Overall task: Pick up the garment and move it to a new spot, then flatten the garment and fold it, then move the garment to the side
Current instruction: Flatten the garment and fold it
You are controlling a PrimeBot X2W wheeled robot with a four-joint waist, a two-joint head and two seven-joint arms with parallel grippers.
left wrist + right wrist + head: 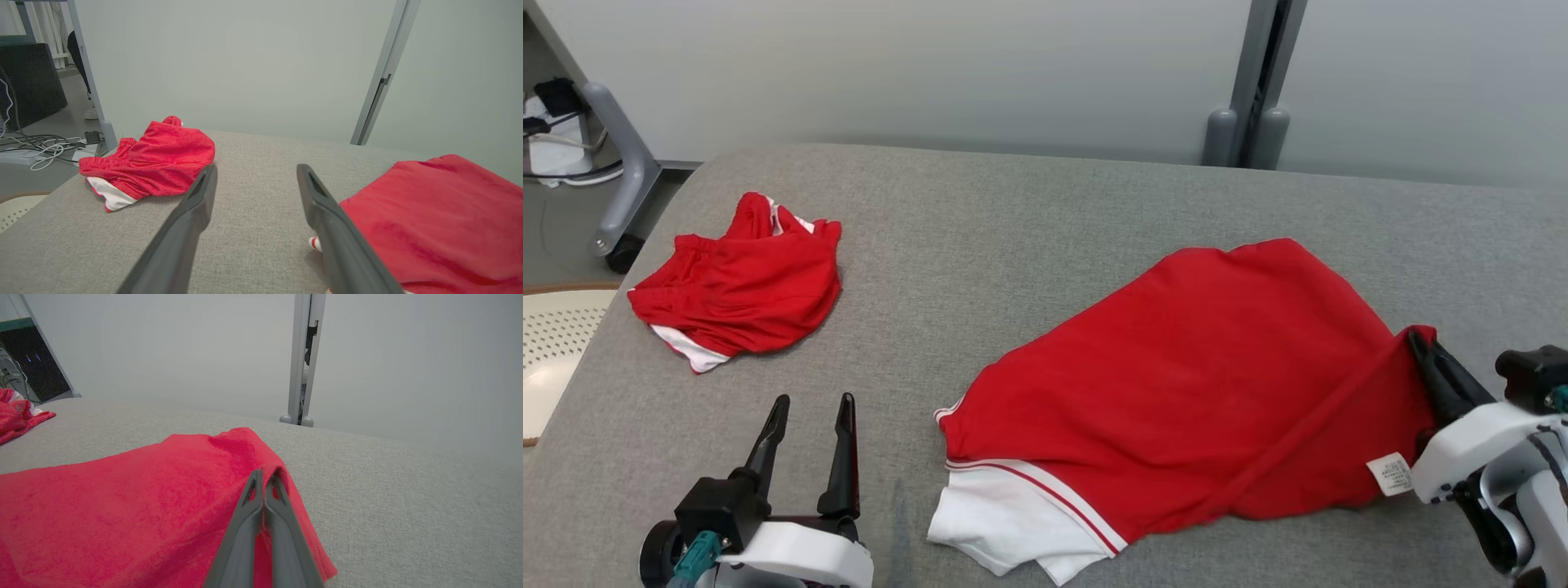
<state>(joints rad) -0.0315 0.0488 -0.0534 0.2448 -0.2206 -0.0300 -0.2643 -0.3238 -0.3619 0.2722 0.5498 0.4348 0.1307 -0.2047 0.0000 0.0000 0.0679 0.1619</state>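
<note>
The garment is a large red piece with a white, red-striped hem, lying spread and slightly rumpled on the grey padded table. Its white tag shows near the right edge. My right gripper is shut on the garment's right edge; in the right wrist view its closed fingers pinch a raised fold of the red cloth. My left gripper stands open at the lower left, just left of the hem, with nothing between its fingers. The garment lies to their right.
A second red garment lies crumpled at the table's far left. A grey post stands behind the table against the pale wall. A wheeled grey leg, cables and a white perforated object lie off the left edge.
</note>
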